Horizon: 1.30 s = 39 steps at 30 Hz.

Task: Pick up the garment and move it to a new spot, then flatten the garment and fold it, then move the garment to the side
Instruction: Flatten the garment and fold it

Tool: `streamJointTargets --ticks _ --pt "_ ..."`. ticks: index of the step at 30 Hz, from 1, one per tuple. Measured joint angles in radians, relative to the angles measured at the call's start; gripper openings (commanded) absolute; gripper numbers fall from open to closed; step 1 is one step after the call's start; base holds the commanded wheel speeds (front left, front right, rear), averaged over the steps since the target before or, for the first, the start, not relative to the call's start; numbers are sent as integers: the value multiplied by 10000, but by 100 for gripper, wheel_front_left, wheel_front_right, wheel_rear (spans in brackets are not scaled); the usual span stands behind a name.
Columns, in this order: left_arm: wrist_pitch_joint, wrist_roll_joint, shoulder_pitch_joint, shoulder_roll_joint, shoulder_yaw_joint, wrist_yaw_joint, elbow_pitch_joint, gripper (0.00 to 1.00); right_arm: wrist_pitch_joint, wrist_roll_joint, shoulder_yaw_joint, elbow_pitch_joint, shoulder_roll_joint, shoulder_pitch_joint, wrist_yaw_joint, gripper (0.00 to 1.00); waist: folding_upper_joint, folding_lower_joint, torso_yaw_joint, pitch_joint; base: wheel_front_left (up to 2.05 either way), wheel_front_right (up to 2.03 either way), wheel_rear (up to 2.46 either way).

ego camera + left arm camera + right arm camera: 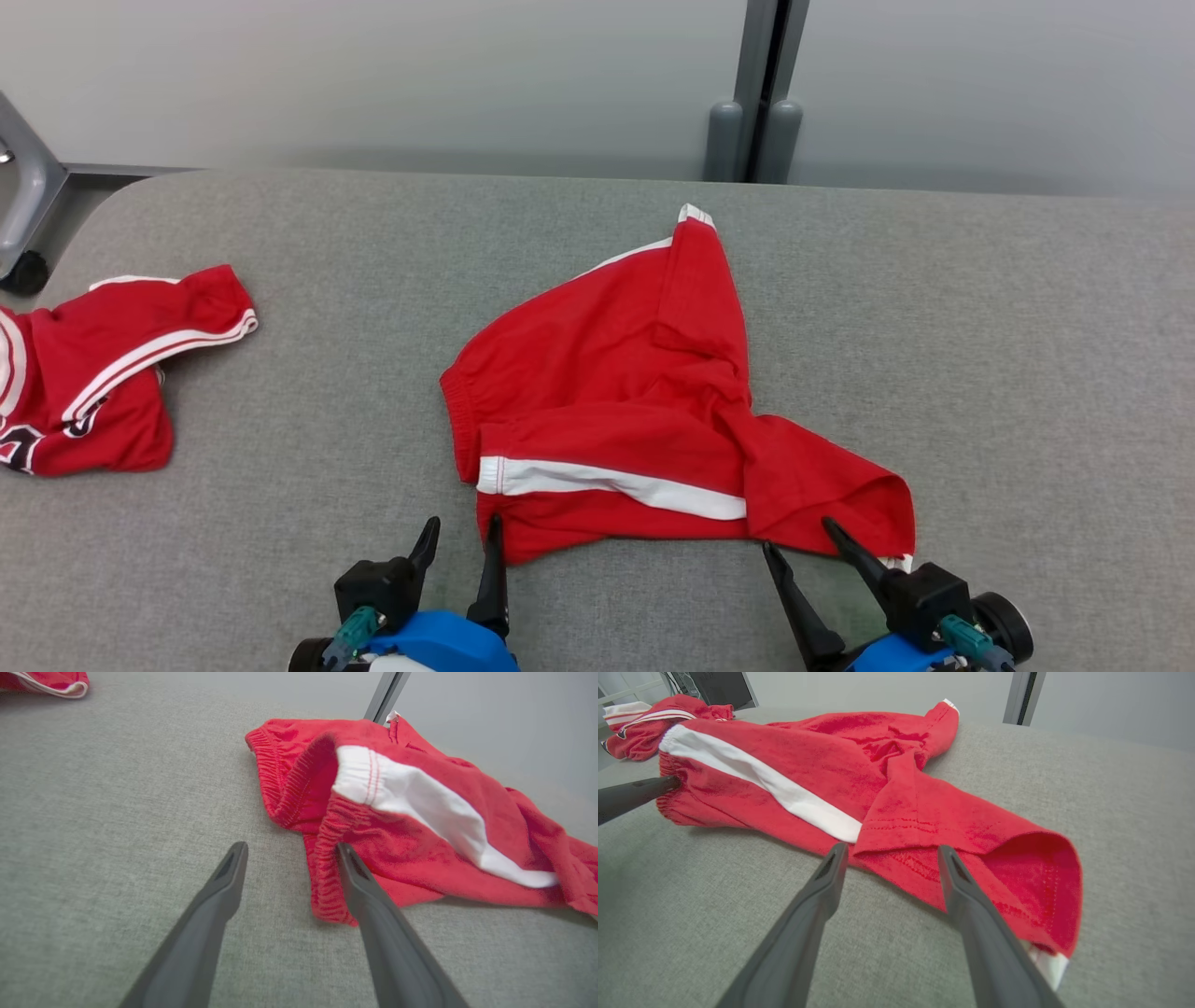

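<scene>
Head view: red cloth shorts point(607, 401) with a white stripe are laid mid-way on the grey fabric table point(980, 327). Left wrist view: the left gripper point(292, 845) is seen wide open, empty, at the waistband point(327, 877). Right wrist view: the right gripper point(892, 847) is spread, empty, at a leg hem point(924, 830).

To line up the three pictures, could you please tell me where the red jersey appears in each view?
Head view: red jersey at the far left edge.
Left wrist view: red jersey in the top left corner.
Right wrist view: red jersey at the upper left, behind the shorts.
Shared landmark: the shorts' white stripe.
</scene>
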Motion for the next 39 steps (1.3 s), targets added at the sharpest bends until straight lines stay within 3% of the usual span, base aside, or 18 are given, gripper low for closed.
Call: streamJointTargets --ticks 14,15,17,20,25,30,36,37,38,39 --pt "2 173 -184 0 -247 180 -662 100 0 117 391 428 -107 -409 0 100 1 0 645 546 0 0 0" --pt "2 173 -185 0 -249 188 -692 100 0 123 372 414 -102 -414 0 89 1 1 668 563 0 0 0" --pt "2 174 -185 0 -221 219 -750 100 0 128 309 316 -96 -445 0 43 0 0 697 589 0 0 0" --pt "2 190 -174 2 -138 222 -803 100 0 153 150 169 -69 -471 0 0 1 0 693 592 0 0 0" --pt "2 188 -119 0 -46 219 -788 100 0 213 -247 -127 -48 -462 0 0 1 0 592 555 0 0 0" --pt "2 188 -134 0 -46 207 -895 100 0 330 -1392 -679 -84 -618 0 0 1 0 499 529 0 0 0" --pt "2 303 -155 0 -21 180 -878 100 -2 -115 -1946 -194 -1101 -1736 0 0 1 1 375 576 0 0 0" --pt "2 326 -167 0 -21 176 -859 100 0 -123 -2059 54 -1200 -1921 0 5 1 0 388 585 0 0 0" --pt "2 362 -172 -2 -23 174 -842 100 0 -190 -2174 362 -1271 -2104 0 43 1 0 402 586 0 0 0" --pt "2 366 -172 0 -25 165 -823 100 0 -347 -2236 780 -1365 -2277 0 100 1 0 421 578 0 0 0"
